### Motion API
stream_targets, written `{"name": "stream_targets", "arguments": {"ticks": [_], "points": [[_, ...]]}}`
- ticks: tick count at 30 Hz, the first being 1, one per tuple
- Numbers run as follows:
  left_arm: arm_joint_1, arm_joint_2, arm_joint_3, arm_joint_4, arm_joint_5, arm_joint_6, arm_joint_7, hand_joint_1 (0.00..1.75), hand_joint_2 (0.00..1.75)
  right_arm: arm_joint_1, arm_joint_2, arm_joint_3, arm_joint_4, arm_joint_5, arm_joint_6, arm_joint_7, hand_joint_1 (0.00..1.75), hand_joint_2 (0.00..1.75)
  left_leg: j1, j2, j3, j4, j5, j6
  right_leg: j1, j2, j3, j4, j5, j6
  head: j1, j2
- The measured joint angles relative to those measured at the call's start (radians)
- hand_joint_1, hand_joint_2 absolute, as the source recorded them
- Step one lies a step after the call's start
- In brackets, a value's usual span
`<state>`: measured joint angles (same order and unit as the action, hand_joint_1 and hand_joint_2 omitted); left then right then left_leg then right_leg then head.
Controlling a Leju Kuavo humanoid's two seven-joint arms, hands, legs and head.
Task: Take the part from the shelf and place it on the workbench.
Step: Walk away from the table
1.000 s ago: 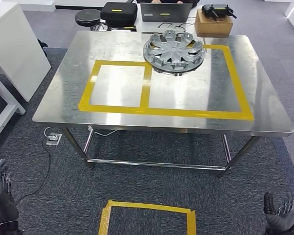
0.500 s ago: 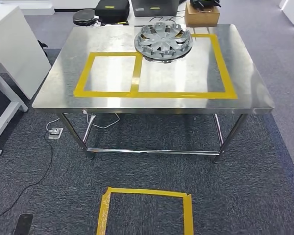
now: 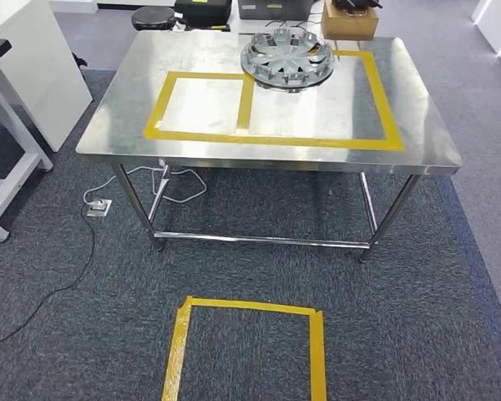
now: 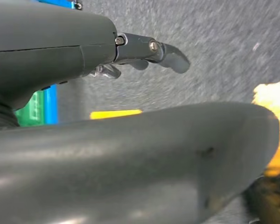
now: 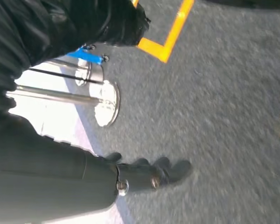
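A steel table is shown from the head view, standing on dark grey carpet. Two adjoining rectangles are marked on its top in yellow tape, a smaller one toward the left edge and a larger one toward the right edge. The part, a grey wheel cover with radial spokes, is laid flat near the far edge of the table, across the far left corner of the larger rectangle and over the tape strip dividing the two. A white desk is seen off the left edge of the table. A further taped outline is marked on the carpet in front of the near edge. A brown box and a black case are placed beyond the far edge. A cable is trailed over the carpet from a small socket block beside the near left table leg.

In the left wrist view, the left robot hand is held over the carpet with fingers extended and apart, nothing grasped. In the right wrist view, the right robot hand is likewise extended, fingers spread over the carpet, nothing grasped.
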<state>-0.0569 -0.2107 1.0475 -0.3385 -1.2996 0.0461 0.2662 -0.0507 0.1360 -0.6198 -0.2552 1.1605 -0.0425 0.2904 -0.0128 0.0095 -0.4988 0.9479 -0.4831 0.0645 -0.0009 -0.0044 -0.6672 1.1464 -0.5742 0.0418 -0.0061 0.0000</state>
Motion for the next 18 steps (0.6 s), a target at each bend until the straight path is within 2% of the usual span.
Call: {"name": "stream_targets", "arguments": {"ticks": [1, 2, 3, 4, 5, 6, 7, 8, 9, 10, 11, 12, 13, 14, 15, 16, 17, 18], "points": [[-0.001, 0.0, 0.0, 0.009, -0.007, 0.003, 0.013, 0.0, 0.0, 0.0, 0.0, 0.001, 0.001, -0.003, -0.007, -0.003, 0.0, 0.0, 0.0, 0.001, -0.018, 0.002, 0.014, 0.001, -0.001, 0.001, -0.011, 0.067, -0.04, 0.004, 0.002, 0.0], [-0.002, -0.001, 0.0, 0.017, -0.012, 0.004, 0.025, 0.0, 0.0, 0.0, 0.0, 0.001, 0.003, -0.004, -0.013, -0.007, 0.0, 0.0, 0.0, 0.002, -0.037, 0.004, 0.027, 0.0, -0.001, 0.001, -0.013, 0.12, -0.052, 0.007, 0.003, 0.0], [-0.003, 0.0, 0.0, 0.024, -0.012, 0.003, 0.029, 0.0, 0.0, 0.0, 0.0, 0.001, 0.004, -0.002, -0.018, -0.011, 0.0, 0.0, 0.0, 0.003, -0.057, 0.008, 0.04, -0.001, -0.002, 0.001, -0.002, 0.146, -0.037, 0.009, 0.004, 0.0], [-0.003, 0.0, 0.001, 0.029, -0.01, 0.002, 0.028, 0.0, 0.0, 0.0, 0.0, 0.001, 0.004, 0.0, -0.02, -0.015, 0.0, 0.0, 0.0, 0.004, -0.077, 0.014, 0.052, -0.003, -0.002, 0.001, 0.026, 0.137, -0.006, 0.009, 0.004, 0.0], [-0.004, 0.001, 0.001, 0.034, -0.008, 0.0, 0.024, 0.0, 0.0, 0.0, 0.0, 0.001, 0.005, 0.003, -0.022, -0.019, 0.0, 0.0, 0.0, 0.005, -0.096, 0.02, 0.063, -0.005, -0.002, 0.001, 0.072, 0.092, 0.024, 0.007, 0.004, 0.0], [-0.006, 0.001, 0.001, 0.037, -0.007, -0.002, 0.021, 0.0, 0.0, -0.001, 0.0, 0.001, 0.005, 0.005, -0.024, -0.021, 0.0, 0.0, -0.001, 0.004, -0.112, 0.028, 0.073, -0.009, -0.002, 0.001, 0.133, 0.019, 0.037, 0.005, 0.004, 0.0], [-0.007, 0.001, 0.001, 0.041, -0.006, -0.003, 0.019, 0.0, 0.0, -0.003, 0.0, 0.001, 0.005, 0.006, -0.024, -0.023, 0.0, 0.0, -0.003, 0.004, -0.126, 0.036, 0.082, -0.013, -0.001, 0.002, 0.198, -0.07, 0.031, 0.0, 0.005, 0.0], [-0.008, 0.001, 0.001, 0.044, -0.005, -0.004, 0.017, 0.0, 0.0, -0.005, 0.0, 0.001, 0.005, 0.007, -0.025, -0.024, 0.0, 0.0, -0.004, 0.004, -0.136, 0.043, 0.092, -0.017, 0.001, 0.002, 0.246, -0.143, 0.015, -0.005, 0.005, 0.0], [-0.009, 0.001, 0.001, 0.047, -0.005, -0.004, 0.017, 0.0, 0.0, -0.006, 0.0, 0.001, 0.006, 0.008, -0.025, -0.024, 0.0, 0.0, -0.004, 0.004, -0.143, 0.046, 0.103, -0.022, 0.003, 0.003, 0.274, -0.19, 0.0, -0.011, 0.006, 0.0], [-0.009, 0.002, 0.002, 0.049, -0.004, -0.005, 0.02, 0.0, 0.0, -0.006, 0.0, 0.001, 0.007, 0.009, -0.025, -0.025, 0.0, 0.0, -0.004, 0.005, -0.148, 0.046, 0.114, -0.027, 0.004, 0.004, 0.279, -0.212, -0.003, -0.017, 0.006, 0.0], [-0.01, 0.003, 0.004, 0.052, -0.003, -0.004, 0.025, 0.0, 0.0, -0.005, 0.0, 0.001, 0.009, 0.01, -0.024, -0.025, 0.0, 0.0, -0.003, 0.003, -0.152, 0.046, 0.119, -0.032, 0.003, 0.002, 0.269, -0.21, 0.003, -0.024, 0.007, 0.0], [-0.009, 0.005, 0.006, 0.054, -0.002, -0.004, 0.03, 0.0, 0.0, -0.003, 0.0, 0.001, 0.01, 0.013, -0.024, -0.024, 0.0, 0.0, -0.002, 0.001, -0.157, 0.051, 0.108, -0.039, 0.001, 0.0, 0.26, -0.21, 0.014, -0.031, 0.007, 0.0], [-0.008, 0.006, 0.008, 0.056, -0.001, -0.004, 0.033, 0.0, 0.0, -0.002, 0.0, 0.001, 0.011, 0.018, -0.025, -0.02, 0.0, 0.0, 0.0, -0.001, -0.165, 0.074, 0.076, -0.047, -0.001, -0.003, 0.248, -0.21, 0.024, -0.038, 0.006, 0.0], [-0.007, 0.008, 0.01, 0.059, 0.0, -0.002, 0.031, 0.0, 0.0, -0.001, -0.001, 0.001, 0.012, 0.024, -0.025, -0.017, 0.0, 0.0, 0.004, -0.003, -0.175, 0.117, 0.028, -0.054, -0.003, -0.005, 0.236, -0.21, 0.034, -0.044, 0.004, 0.0], [-0.007, 0.009, 0.013, 0.06, 0.0, -0.001, 0.026, 0.0, 0.0, -0.001, -0.002, 0.001, 0.012, 0.028, -0.026, -0.013, 0.0, 0.0, 0.007, -0.003, -0.187, 0.178, -0.026, -0.061, -0.003, -0.006, 0.224, -0.21, 0.043, -0.049, 0.001, 0.0], [-0.006, 0.011, 0.014, 0.062, -0.001, 0.001, 0.019, 0.0, 0.0, 0.0, -0.002, 0.0, 0.012, 0.03, -0.025, -0.01, 0.0, 0.0, 0.012, -0.003, -0.199, 0.249, -0.067, -0.066, -0.003, -0.006, 0.211, -0.209, 0.052, -0.051, -0.001, 0.0], [-0.006, 0.013, 0.015, 0.064, -0.003, 0.001, 0.012, 0.0, 0.0, 0.001, -0.002, -0.001, 0.013, 0.027, -0.023, -0.01, 0.0, 0.0, 0.015, -0.003, -0.204, 0.305, -0.085, -0.071, -0.003, -0.005, 0.199, -0.207, 0.061, -0.049, -0.001, 0.0], [-0.007, 0.014, 0.016, 0.066, -0.006, -0.001, 0.008, 0.0, 0.0, 0.002, -0.002, -0.003, 0.013, 0.022, -0.021, -0.01, 0.0, 0.0, 0.018, -0.004, -0.2, 0.337, -0.08, -0.073, -0.003, -0.003, 0.188, -0.205, 0.07, -0.047, -0.001, 0.0]]}}
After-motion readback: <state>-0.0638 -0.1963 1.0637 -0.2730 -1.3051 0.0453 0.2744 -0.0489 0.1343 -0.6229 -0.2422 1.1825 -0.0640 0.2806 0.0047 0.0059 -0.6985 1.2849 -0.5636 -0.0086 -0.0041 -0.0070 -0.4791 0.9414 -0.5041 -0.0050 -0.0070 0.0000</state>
